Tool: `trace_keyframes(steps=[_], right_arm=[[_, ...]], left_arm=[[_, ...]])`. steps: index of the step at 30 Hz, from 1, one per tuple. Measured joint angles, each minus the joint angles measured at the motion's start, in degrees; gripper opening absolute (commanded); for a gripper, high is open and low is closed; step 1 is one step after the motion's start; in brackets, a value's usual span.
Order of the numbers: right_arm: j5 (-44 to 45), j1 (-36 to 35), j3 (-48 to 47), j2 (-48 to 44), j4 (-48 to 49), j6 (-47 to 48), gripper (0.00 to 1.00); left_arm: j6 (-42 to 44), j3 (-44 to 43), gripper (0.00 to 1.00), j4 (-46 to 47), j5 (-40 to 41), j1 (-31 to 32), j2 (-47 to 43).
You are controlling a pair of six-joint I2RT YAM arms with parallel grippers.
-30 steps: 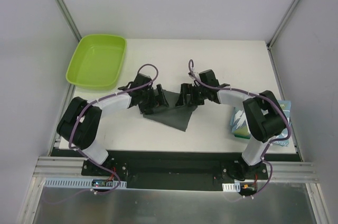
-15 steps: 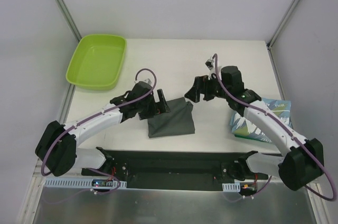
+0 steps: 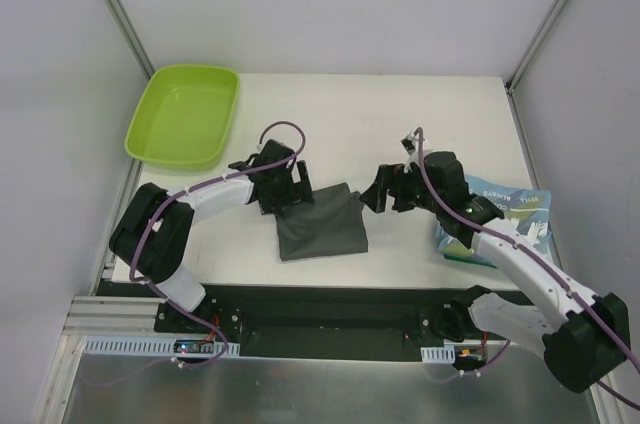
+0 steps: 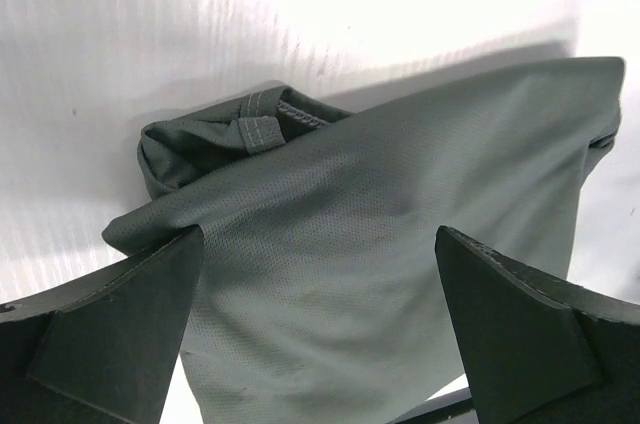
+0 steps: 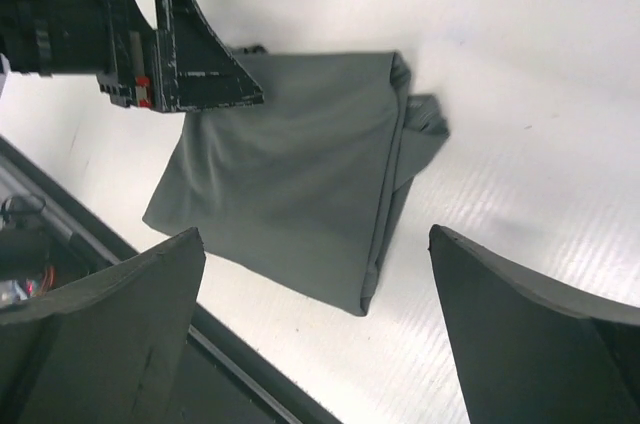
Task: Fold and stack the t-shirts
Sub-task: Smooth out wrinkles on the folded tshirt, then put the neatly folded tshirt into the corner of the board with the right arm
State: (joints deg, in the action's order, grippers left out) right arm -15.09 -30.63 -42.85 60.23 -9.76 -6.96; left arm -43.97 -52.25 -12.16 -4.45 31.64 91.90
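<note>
The dark grey t-shirt [image 3: 320, 226] lies folded in a rough rectangle near the table's front edge. It fills the left wrist view [image 4: 380, 214] and shows in the right wrist view [image 5: 290, 184]. My left gripper [image 3: 297, 192] is open and low over the shirt's far left corner, with both fingers apart above the cloth [image 4: 320, 329]. My right gripper [image 3: 380, 194] is open and empty, just right of the shirt and above bare table [image 5: 315, 324]. The light blue t-shirt [image 3: 525, 206] with white lettering lies at the right edge, partly under the right arm.
A lime-green tray [image 3: 185, 114] stands at the far left corner. The black base rail [image 3: 320, 304] runs along the table's near edge, close to the grey shirt. The left gripper's fingers [image 5: 195, 64] show at the top left of the right wrist view.
One second ago both grippers were open, low over the grey shirt. Now it lies flat as a folded rectangle, and both grippers are still open. The right gripper has drawn back to the right.
</note>
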Motion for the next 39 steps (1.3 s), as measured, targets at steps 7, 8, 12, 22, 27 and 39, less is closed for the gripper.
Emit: trace_keyframes(steps=[7,8,12,22,27,39], right_arm=[[4.5,0.9,1.9,-6.1,0.9,-0.5,0.96],[4.6,0.9,1.9,-5.9,0.8,-0.6,0.96],[7.4,-1.5,1.8,-4.0,0.2,-2.2,0.96],[22.9,-14.6,-7.6,17.4,-5.7,-10.4,0.99],[25.2,-16.4,-12.0,26.4,-7.4,-14.6,0.96],[25.4,-18.6,-15.5,37.6,-10.3,-18.6,0.75]], left_arm=[[3.3,-3.2,0.99,0.0,0.2,-0.2,0.8],[3.9,-3.2,0.99,-0.1,0.2,-0.2,0.2],[4.7,-2.1,0.99,-0.9,1.7,-0.2,-6.8],[3.5,7.8,0.99,-6.5,12.6,-0.2,-33.6],[2.5,13.2,0.99,-9.6,15.0,-0.2,-36.2],[2.4,14.0,0.99,-11.1,17.0,-0.3,-35.4]])
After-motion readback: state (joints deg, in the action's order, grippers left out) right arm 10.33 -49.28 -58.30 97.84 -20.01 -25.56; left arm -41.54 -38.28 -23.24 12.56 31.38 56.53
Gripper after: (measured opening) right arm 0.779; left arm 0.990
